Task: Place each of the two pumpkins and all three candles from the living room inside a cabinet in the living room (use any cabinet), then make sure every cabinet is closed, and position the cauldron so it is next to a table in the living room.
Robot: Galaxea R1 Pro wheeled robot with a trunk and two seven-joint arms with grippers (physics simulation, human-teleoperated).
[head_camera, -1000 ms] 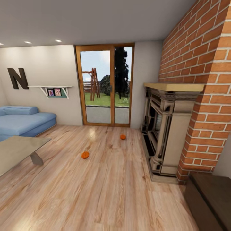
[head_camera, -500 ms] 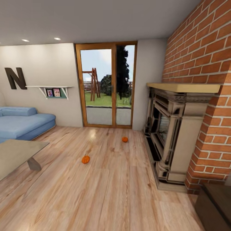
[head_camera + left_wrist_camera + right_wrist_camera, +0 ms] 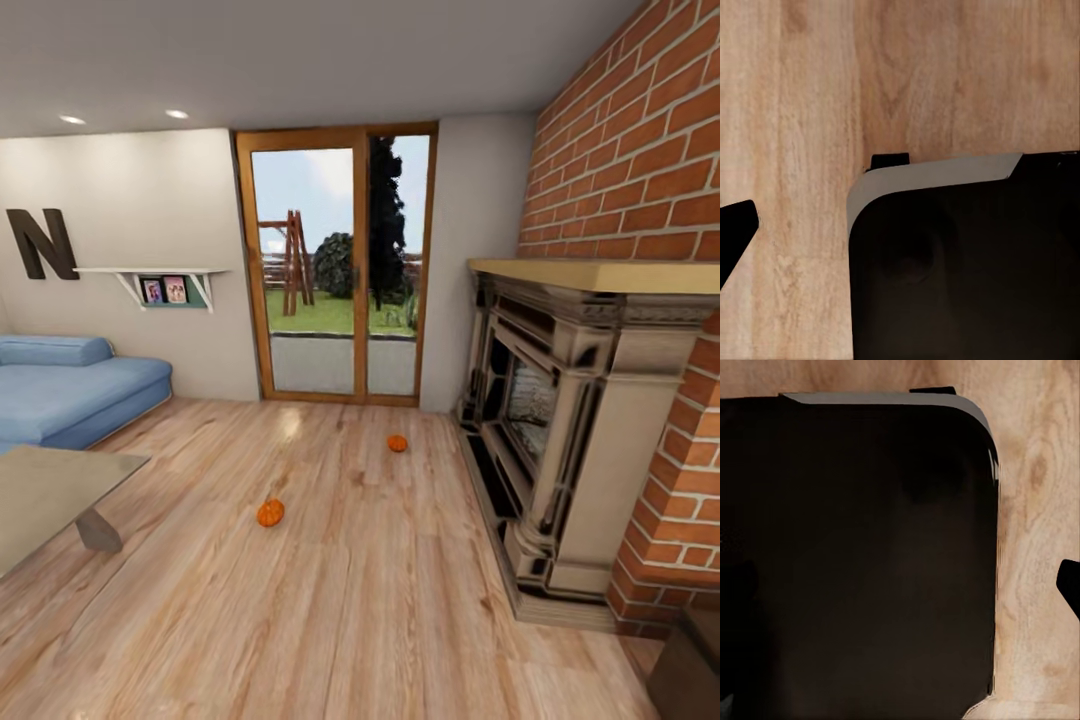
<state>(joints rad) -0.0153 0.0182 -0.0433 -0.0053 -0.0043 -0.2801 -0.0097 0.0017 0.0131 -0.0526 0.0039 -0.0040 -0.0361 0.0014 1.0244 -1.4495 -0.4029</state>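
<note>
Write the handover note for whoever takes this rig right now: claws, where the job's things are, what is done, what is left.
Claws: both wrist views look down at the plank floor and the robot's dark base; open or shut cannot be told, and nothing is seen held.
Things: two pumpkins on the floor, the nearer pumpkin mid-room, the farther pumpkin by the fireplace. Coffee table at left, blue sofa behind it; a dark cabinet corner at lower right.
Done: neither pumpkin stowed.
Left: stow both pumpkins; candles and cauldron are not sighted here, so find them; shut cabinets.
</note>
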